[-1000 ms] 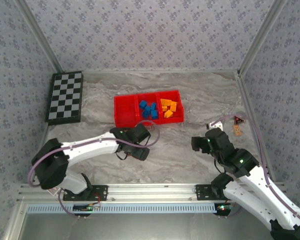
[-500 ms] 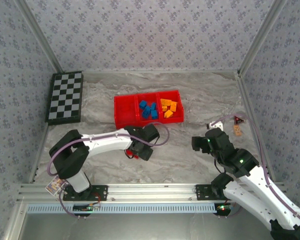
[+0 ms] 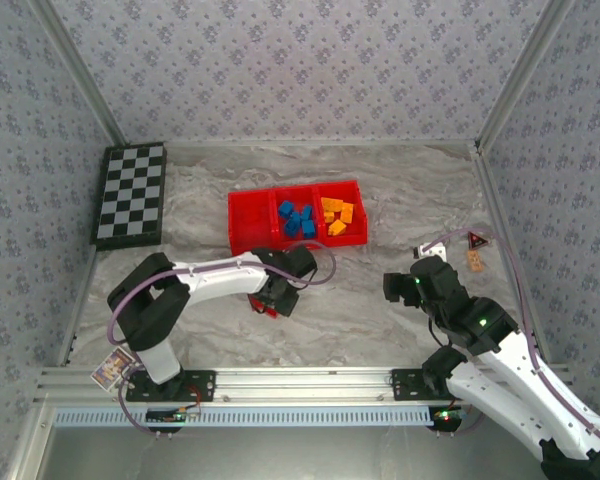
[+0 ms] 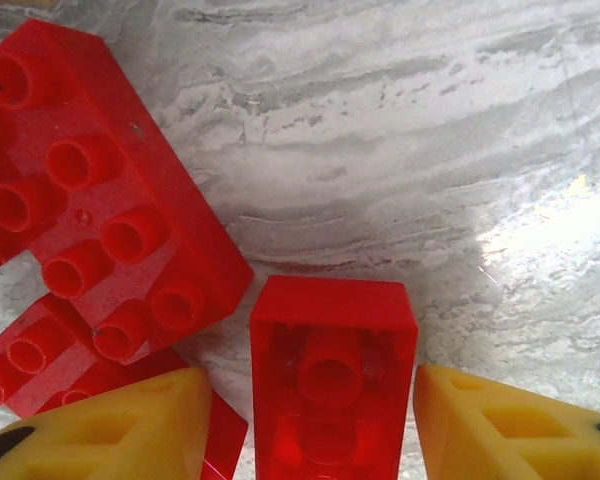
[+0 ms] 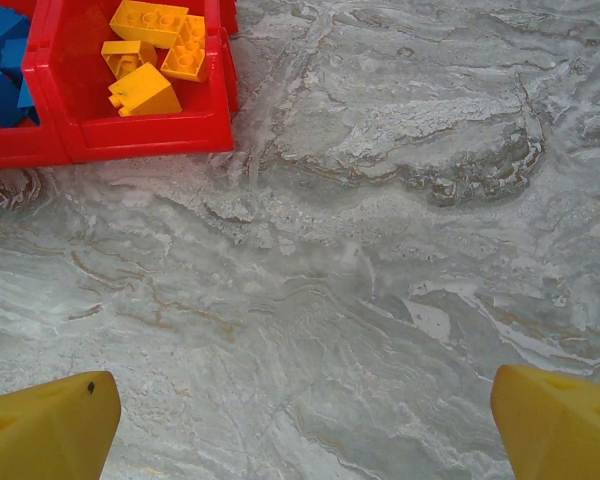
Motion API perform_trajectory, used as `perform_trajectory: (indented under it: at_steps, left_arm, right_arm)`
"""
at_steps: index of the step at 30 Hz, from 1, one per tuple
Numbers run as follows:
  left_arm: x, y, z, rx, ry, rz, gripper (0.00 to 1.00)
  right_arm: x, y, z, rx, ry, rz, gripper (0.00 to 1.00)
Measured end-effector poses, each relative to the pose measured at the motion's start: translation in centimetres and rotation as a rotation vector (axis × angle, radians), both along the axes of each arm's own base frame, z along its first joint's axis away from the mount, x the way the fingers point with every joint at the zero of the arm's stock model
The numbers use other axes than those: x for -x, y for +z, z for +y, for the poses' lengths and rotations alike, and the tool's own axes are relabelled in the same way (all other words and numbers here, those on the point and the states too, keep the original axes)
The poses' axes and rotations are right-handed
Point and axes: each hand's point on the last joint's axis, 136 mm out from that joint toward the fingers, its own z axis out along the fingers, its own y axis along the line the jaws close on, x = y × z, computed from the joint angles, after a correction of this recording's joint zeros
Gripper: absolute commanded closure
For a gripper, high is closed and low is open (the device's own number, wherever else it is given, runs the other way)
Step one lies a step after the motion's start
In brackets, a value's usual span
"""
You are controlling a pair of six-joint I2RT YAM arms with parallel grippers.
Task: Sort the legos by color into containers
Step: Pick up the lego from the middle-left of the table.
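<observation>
yellow fingers of my left gripper stand partly spread, one on each side of a small red brick that lies flat on the marble surface. i see a narrow gap on one side. on the other side the finger sits right at the brick's edge, and i cannot tell whether it presses. just beside this brick lies a longer red brick, studs up, touching a third red brick.

from the top camera, the left gripper is bent down over these bricks left of the middle, between the near edge and the tray. my right gripper hangs right of the middle, well apart from them. its fingers are spread wide over bare surface with nothing between them.

farther back, about mid-surface, sits the red tray. blue bricks lie in its middle compartment and yellow-orange bricks in its right one. a checkerboard lies by the far left corner.
</observation>
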Motion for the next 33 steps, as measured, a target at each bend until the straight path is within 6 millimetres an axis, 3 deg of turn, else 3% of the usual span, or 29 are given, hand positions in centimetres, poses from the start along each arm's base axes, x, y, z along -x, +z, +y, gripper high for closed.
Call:
perform_trajectory:
  at_steps: [18,25,29,33]
  left_arm:
    - [0.5,-0.5,0.0,0.018,0.034,0.023,0.65]
    - [0.3,-0.3,-0.2,0.043,0.068,0.032,0.67]
    - [-0.9,1.4,0.1,0.117,0.134,0.021,0.68]
    - [-3.3,4.8,1.4,0.209,0.221,-0.045,0.69]
  right_arm:
    - [0.0,0.0,-0.1,0.005,-0.006,-0.004,0.02]
    - [-0.1,0.1,-0.2,0.008,-0.010,-0.007,0.02]
    - [-0.1,0.1,-0.2,0.008,-0.010,-0.007,0.02]
    - [-0.1,0.1,-0.2,0.008,-0.010,-0.007,0.02]
